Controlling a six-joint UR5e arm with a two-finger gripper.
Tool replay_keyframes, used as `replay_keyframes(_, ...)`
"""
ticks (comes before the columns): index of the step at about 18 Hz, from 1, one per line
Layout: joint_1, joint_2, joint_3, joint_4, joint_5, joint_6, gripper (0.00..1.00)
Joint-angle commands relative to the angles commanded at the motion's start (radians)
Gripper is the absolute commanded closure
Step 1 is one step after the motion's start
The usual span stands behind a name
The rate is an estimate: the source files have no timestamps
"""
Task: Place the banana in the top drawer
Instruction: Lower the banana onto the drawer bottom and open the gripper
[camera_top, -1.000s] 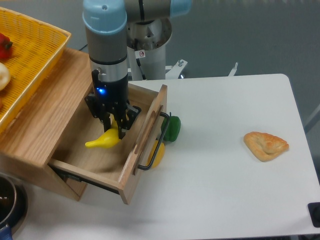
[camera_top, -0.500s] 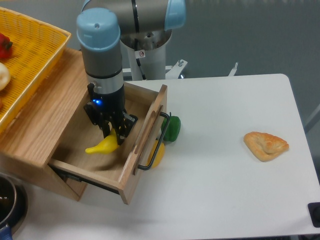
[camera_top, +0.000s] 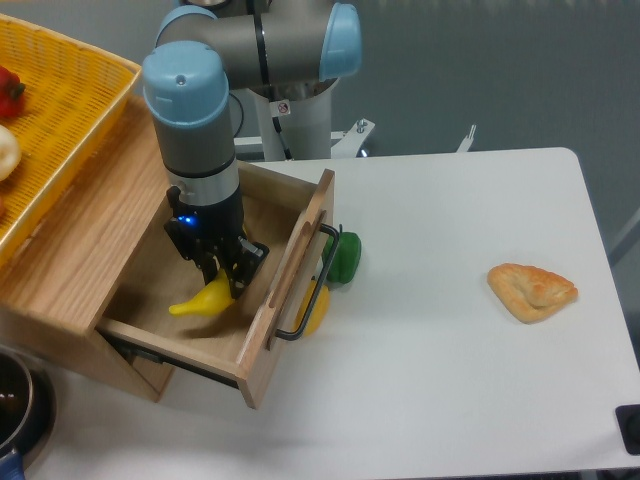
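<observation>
The banana (camera_top: 200, 300) is yellow and curved, inside the open top drawer (camera_top: 290, 285), low over its floor near the front. My gripper (camera_top: 224, 281) reaches down into the drawer and is shut on the banana's right end. The drawer is pulled out of a light-oak cabinet, with its black bar handle (camera_top: 315, 290) facing right. The banana's held end is hidden by the fingers.
A yellow woven basket (camera_top: 60, 110) with fruit sits on the cabinet top at left. A green item (camera_top: 346, 258) and a small yellow item (camera_top: 316, 310) lie just outside the drawer front. A tan pastry (camera_top: 532, 290) lies at right. A dark bowl (camera_top: 15, 405) is at bottom left.
My gripper has moved down into the drawer, carrying the banana closer to the drawer floor.
</observation>
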Motion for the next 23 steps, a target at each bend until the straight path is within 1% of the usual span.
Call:
replay_keyframes(2, -0.002, 0.0, 0.0, 0.0, 0.0, 0.002, 0.9)
replay_keyframes(4, -0.002, 0.0, 0.0, 0.0, 0.0, 0.003, 0.87)
replay_keyframes(6, -0.002, -0.002, 0.0, 0.0, 0.0, 0.003, 0.8)
replay_keyframes(11, -0.002, -0.003, 0.0, 0.0, 0.003, 0.006, 0.75)
replay_keyframes(14, -0.002, -0.003, 0.0, 0.0, 0.003, 0.008, 0.71)
replay_keyframes(17, -0.002, -0.003, 0.002, 0.0, 0.003, 0.008, 0.65)
replay_keyframes(23, -0.014, -0.006, 0.002, 0.0, 0.021, 0.009, 0.49)
